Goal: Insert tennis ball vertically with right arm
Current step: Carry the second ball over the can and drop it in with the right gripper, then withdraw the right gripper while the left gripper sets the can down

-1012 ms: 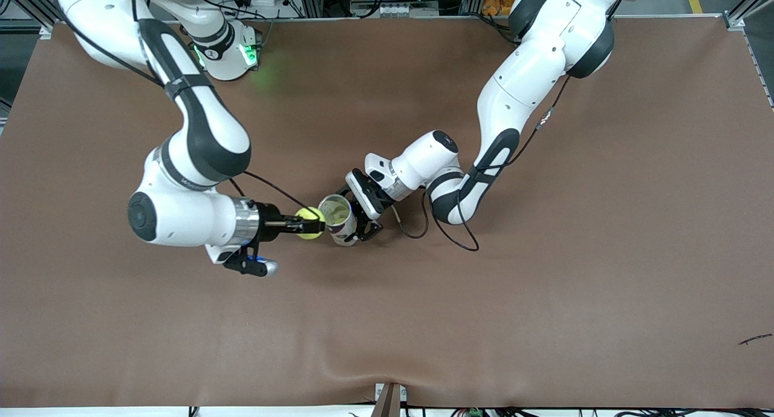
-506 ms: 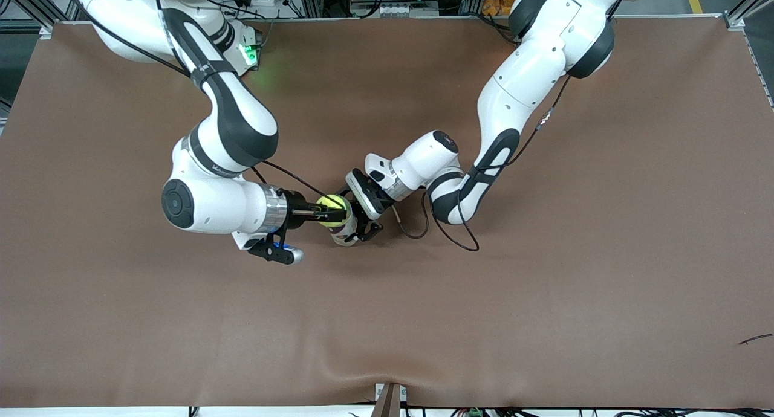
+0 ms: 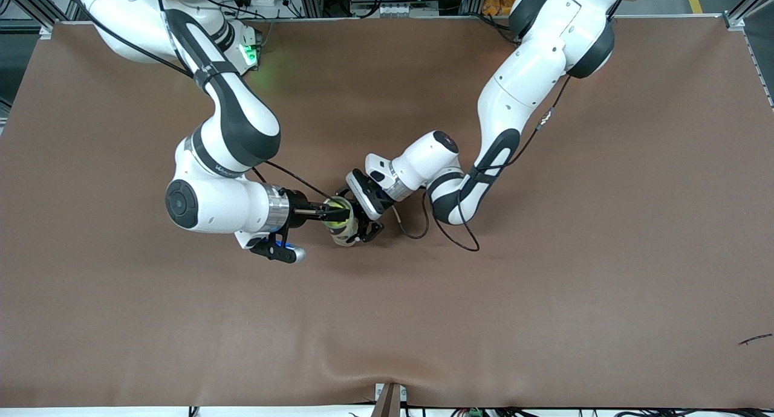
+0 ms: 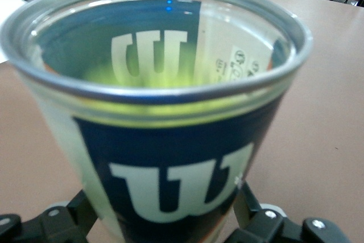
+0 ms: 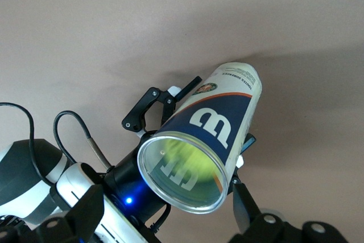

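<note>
risk: if the left claw (image 3: 357, 220) slackens on the can (image 3: 342, 226), it tips or skids on the table (image 3: 544, 296); the withdrawing right claw (image 3: 331, 212) could also clip the rim. right claw fingers apart over the mouth, holding nothing; left claw clamped on the can's side. tennis ball (image 5: 185, 160) is inside the can, mid-table. can's long axis upright, mouth up.

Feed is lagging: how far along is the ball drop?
Done: the ball shows as a yellow-green blur inside the can. In hand: the right gripper is open over the can's mouth, with the left gripper at the can. Left: probably just backing both arms away.
</note>
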